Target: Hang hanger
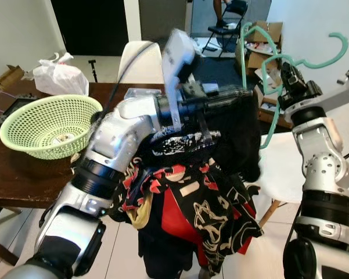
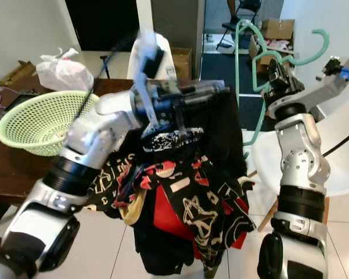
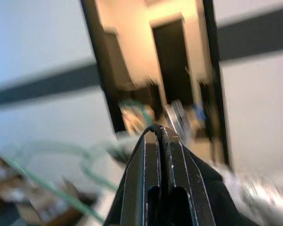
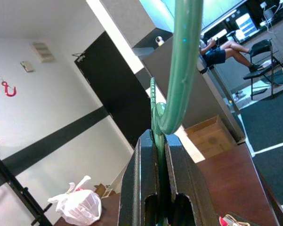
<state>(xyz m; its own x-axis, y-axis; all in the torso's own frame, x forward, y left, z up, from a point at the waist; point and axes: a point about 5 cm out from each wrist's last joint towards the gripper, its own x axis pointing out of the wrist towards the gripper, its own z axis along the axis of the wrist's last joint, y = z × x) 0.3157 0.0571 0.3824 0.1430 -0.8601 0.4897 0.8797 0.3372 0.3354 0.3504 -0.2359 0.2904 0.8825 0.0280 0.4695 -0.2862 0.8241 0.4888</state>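
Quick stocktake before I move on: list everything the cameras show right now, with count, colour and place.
hanger: one, teal, held up at the right
clothes: a bundle, black with red and cream print, in the middle, beneath the left arm
basket: one, pale green mesh, on the table, left
table: one, dark brown wood, left
plastic bag: one, white, on the table's far side
white chairs: two, one behind the table, one at right
cardboard boxes: several, brown, far right
folding chair: one, black, in the far room, a person seated
left hand: shut, raised, holding the clothes
right hand: shut on the hanger
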